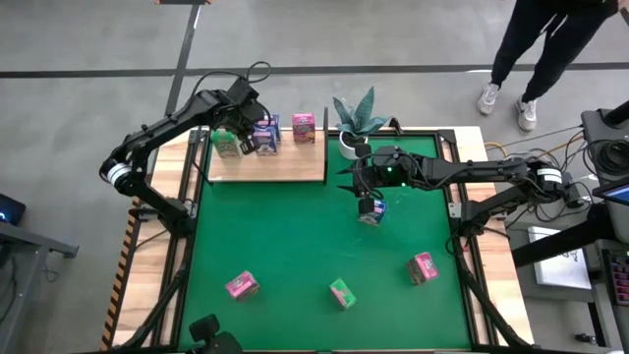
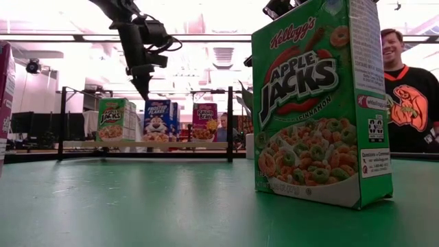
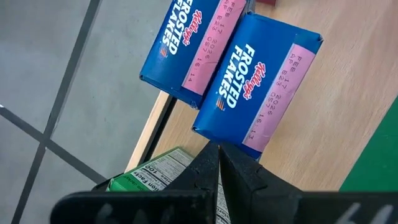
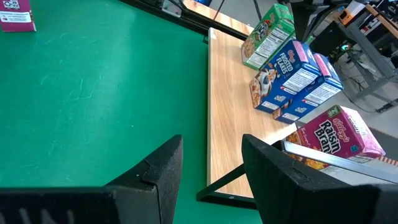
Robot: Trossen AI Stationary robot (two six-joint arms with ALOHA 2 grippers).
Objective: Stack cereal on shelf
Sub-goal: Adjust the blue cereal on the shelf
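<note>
The shelf (image 1: 285,167) is a light-wood board at the table's far left. On it stand a green cereal carton (image 1: 228,145), two blue ones (image 1: 265,133) and a pink one (image 1: 304,127). My left gripper (image 2: 145,92) hangs shut just above the gap between the green carton (image 3: 152,174) and the nearer blue carton (image 3: 255,93), touching neither as far as shows. My right gripper (image 4: 211,168) hovers open off the shelf's near right corner (image 4: 208,193), nothing between its fingers. More cartons rest on the green table: two pink (image 1: 241,285) (image 1: 423,267), one green (image 1: 341,292).
A blue carton (image 1: 373,212) shows below my right arm. A potted plant (image 1: 356,123) stands right of the shelf. Black posts (image 2: 230,123) rise from the shelf's edges. A green carton (image 2: 315,103) stands near the table's near edge. People stand beyond the table (image 2: 408,89).
</note>
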